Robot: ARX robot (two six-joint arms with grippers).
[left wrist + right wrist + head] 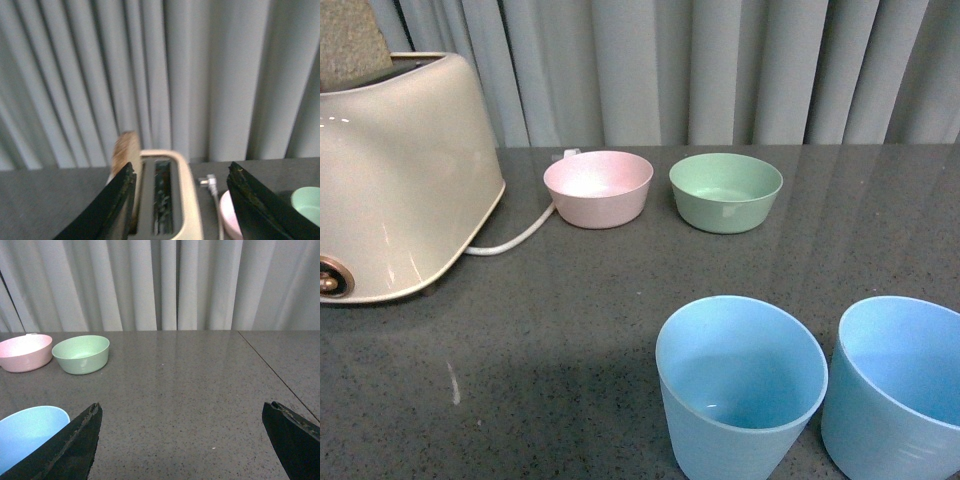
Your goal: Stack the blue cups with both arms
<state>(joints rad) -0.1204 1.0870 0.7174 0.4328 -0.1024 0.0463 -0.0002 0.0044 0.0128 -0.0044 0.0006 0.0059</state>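
Observation:
Two light-blue cups stand upright near the table's front edge in the front view: one (740,390) at centre right, the other (895,390) at the far right, cut by the frame. Neither arm shows in the front view. My left gripper (182,172) is open and empty, raised above the toaster (165,200). My right gripper (182,407) is open and empty over bare table, with one blue cup's rim (30,432) beside its finger (75,445).
A beige toaster (400,180) with a slice of bread (350,40) and a white cord (515,240) stands at the left. A pink bowl (598,187) and a green bowl (725,190) sit at the back of the table. Grey curtains hang behind.

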